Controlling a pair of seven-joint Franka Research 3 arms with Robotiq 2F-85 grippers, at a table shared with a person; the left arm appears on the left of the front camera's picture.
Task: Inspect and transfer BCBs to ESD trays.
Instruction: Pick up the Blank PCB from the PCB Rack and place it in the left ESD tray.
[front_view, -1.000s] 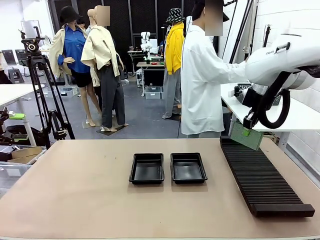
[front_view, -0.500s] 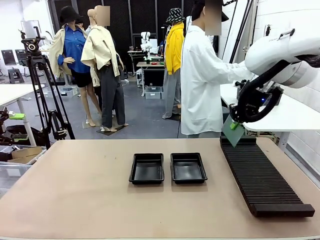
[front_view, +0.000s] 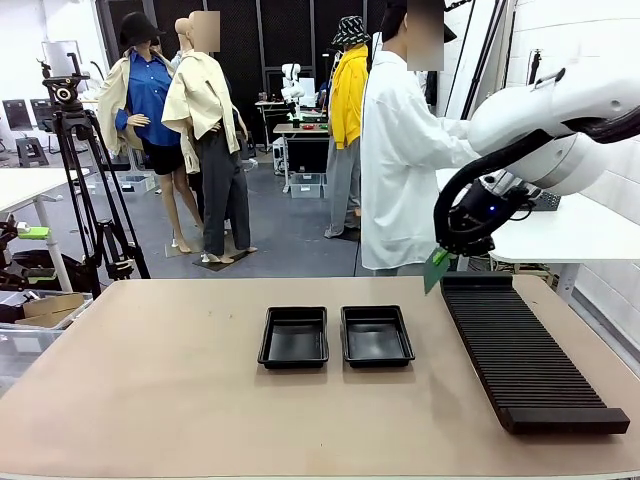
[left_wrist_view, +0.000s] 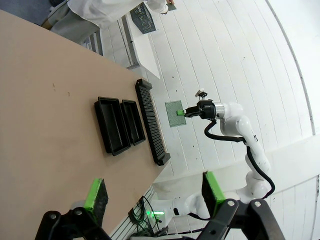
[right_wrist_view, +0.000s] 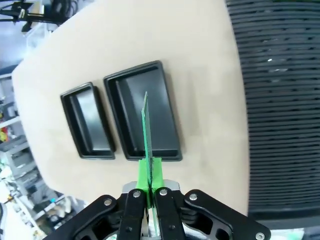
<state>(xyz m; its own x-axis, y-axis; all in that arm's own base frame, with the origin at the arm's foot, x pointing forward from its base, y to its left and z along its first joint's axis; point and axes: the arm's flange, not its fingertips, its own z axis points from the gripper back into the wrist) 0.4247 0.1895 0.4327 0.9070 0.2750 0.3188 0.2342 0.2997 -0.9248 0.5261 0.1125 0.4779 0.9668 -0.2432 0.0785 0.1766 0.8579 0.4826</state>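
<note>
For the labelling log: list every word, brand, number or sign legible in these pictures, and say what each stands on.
No text can be read in these pictures.
Thin green rectangular circuit board, clamped in the right gripper: any print is too small to read.
Glossy black plastic trays, one beside the other: no label visible.
Long black ribbed rack: no marking visible.
</note>
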